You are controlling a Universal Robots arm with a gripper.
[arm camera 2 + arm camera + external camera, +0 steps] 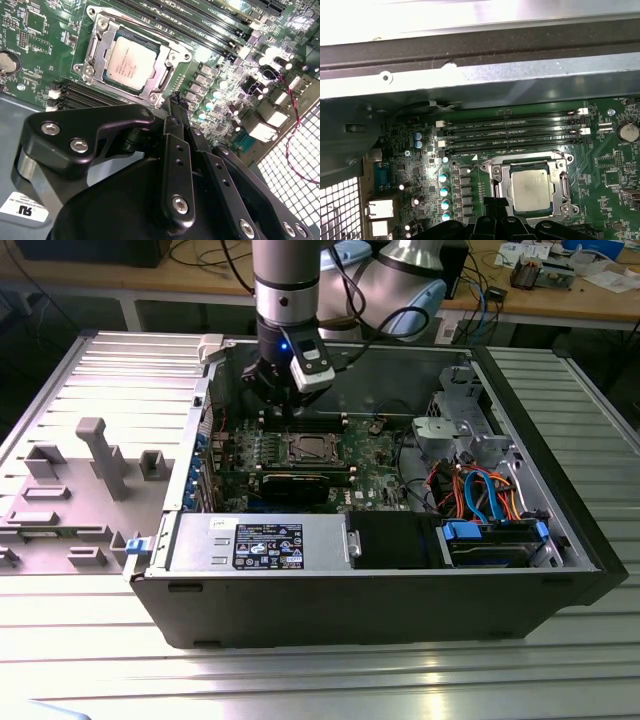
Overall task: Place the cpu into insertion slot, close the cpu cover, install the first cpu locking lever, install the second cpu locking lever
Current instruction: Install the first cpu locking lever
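Note:
The cpu (305, 448) lies flat in the insertion slot (304, 436) on the green board, its silver-grey face up; both wrist views show it (131, 62) (532, 190). The cpu cover (95, 55) (496, 184) is down around the chip, framing its face. My gripper (283, 405) hangs just above the board, by the slot's left edge, beside the cpu. In the second wrist view its black fingertips (175, 106) meet, shut and empty, a short way from the slot's corner. In the first wrist view the gripper (495, 206) sits beside the slot's edge.
Long black memory slots (512, 134) run between the slot and the case's back wall (485, 75). A black graphics card (300, 483), the power supply (260, 545), drive cage (460, 430) and coloured cables (480, 495) crowd the case. A grey fixture (100, 455) stands at the exterior view's left.

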